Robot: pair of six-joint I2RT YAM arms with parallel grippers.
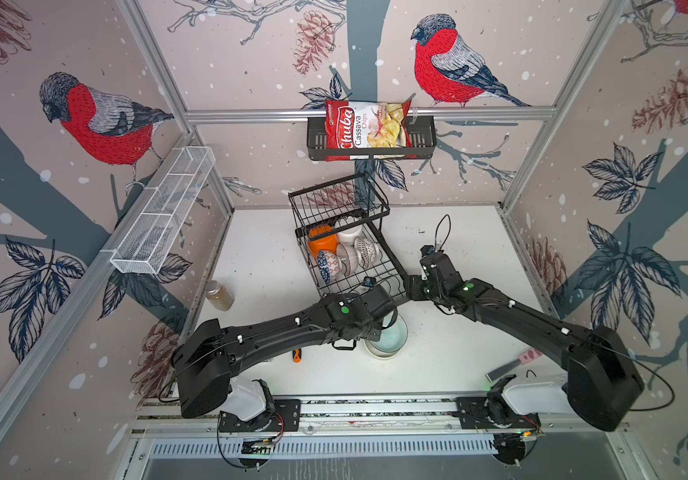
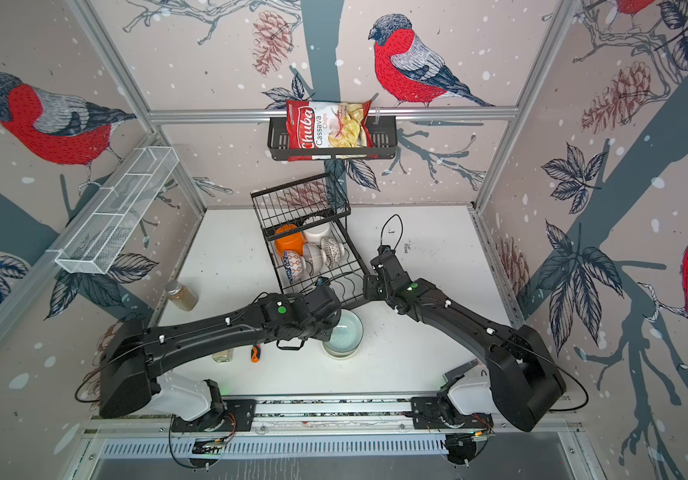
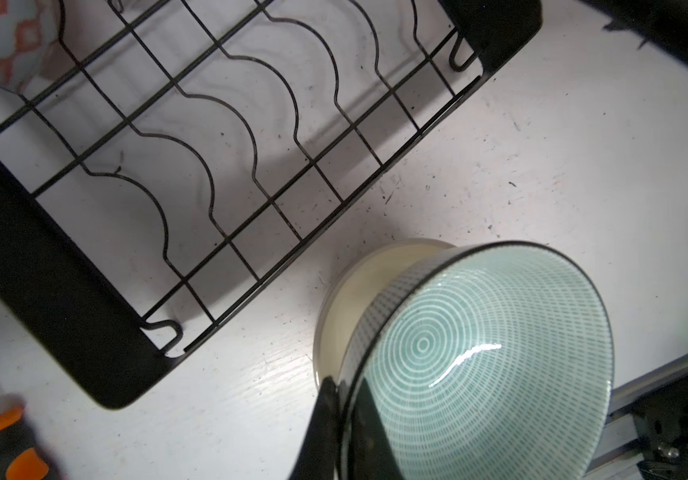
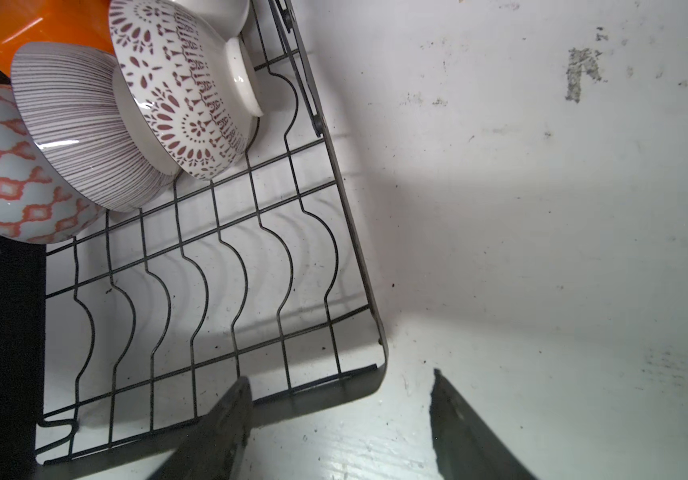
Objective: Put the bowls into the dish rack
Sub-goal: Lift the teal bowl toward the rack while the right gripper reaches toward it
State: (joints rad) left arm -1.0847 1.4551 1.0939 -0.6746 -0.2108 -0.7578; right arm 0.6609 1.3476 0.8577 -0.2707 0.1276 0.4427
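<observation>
Black wire makes up the dish rack (image 1: 390, 253), which stands mid-worktop toward the far edge. Five bowls crowd its far end: orange bowl (image 1: 321, 243), white bowl (image 1: 348, 232), blue geometric bowl (image 1: 328, 264), striped bowl (image 1: 348, 255) and patterned bowl (image 1: 367, 249). Just off the rack's near end, the cream bowl (image 3: 359, 299) sits on the worktop with the teal bowl (image 3: 479, 353) tilted over it. The left gripper (image 3: 344, 424) pinches the teal bowl's rim, one finger inside and one outside. The right gripper (image 4: 340, 376) hangs spread at the rack's near right corner, one finger over the tray wires and the other over bare worktop.
</observation>
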